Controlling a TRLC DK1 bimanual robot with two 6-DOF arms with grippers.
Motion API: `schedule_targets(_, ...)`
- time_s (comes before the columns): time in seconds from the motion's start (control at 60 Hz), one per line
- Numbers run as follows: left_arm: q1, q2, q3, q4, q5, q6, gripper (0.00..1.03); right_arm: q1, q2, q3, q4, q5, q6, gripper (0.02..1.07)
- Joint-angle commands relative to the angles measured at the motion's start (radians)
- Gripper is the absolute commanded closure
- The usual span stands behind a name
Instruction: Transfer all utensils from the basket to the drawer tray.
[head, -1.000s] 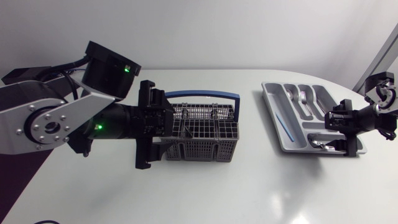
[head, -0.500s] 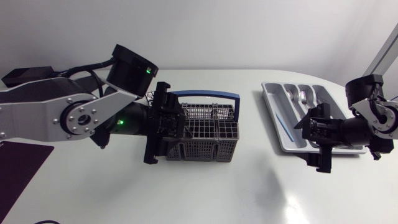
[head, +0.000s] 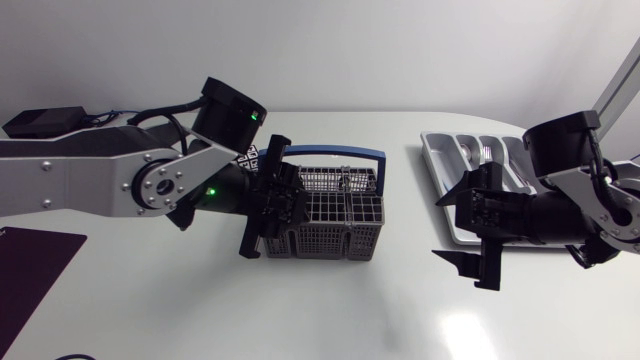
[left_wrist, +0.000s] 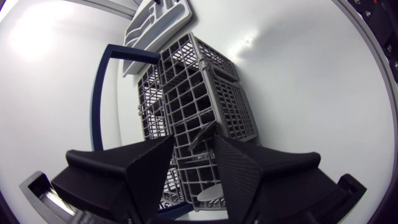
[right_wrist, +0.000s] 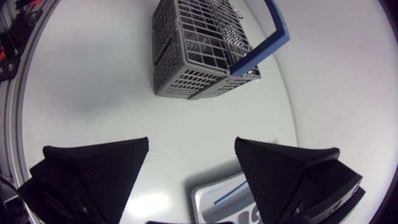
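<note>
**Basket and tray, seen from above.** The grey lattice basket (head: 328, 212) with its blue handle (head: 330, 153) stands at mid-table. A pale rounded shape (left_wrist: 208, 194) lies in the compartment under the left gripper; what it is cannot be told. The grey drawer tray (head: 437, 160) sits well apart at the basket's 3 o'clock. A silver fork (head: 487, 153) lies in one long compartment and a blue strip (head: 457, 198) in another.

The left gripper (head: 290, 205) is over the basket's 9 o'clock end, fingers spread, with a lattice partition between them and no grip visible. The right gripper (head: 445, 228) hangs at the tray's 8 o'clock edge, fingers wide apart and empty.

Since a second ago, the right arm has swung from the tray's 4 o'clock corner across it toward mid-table. The left gripper has edged further over the basket. Basket and tray have not shifted.
</note>
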Motion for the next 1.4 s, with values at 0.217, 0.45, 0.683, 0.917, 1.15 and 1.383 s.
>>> schedule_targets(0.217, 0.014, 0.054, 0.039, 0.032, 0.041, 0.08, 0.84, 0.084, -0.008, -0.048, -0.003, 0.026, 0.096, 0.07)
schedule_targets(0.45, 0.009, 0.051, 0.045, 0.023, 0.049, 0.115, 0.99, 0.12, -0.018, -0.051, -0.007, 0.038, 0.114, 0.07)
schedule_targets(0.683, 0.016, 0.003, 0.054, -0.008, 0.055, 0.132, 0.99, 0.156, -0.034, -0.065, -0.017, 0.047, 0.134, 0.07)
schedule_targets(0.917, 0.011, -0.048, 0.067, -0.054, 0.055, 0.132, 0.99, 0.2, -0.066, -0.077, -0.02, 0.064, 0.16, 0.07)
schedule_targets(1.15, 0.009, -0.089, 0.126, -0.158, 0.055, 0.135, 0.99, 0.231, -0.106, -0.081, -0.03, 0.072, 0.183, 0.07)
schedule_targets(1.383, 0.005, -0.135, 0.211, -0.258, 0.057, 0.114, 0.99, 0.257, -0.17, -0.075, -0.044, 0.075, 0.212, 0.07)
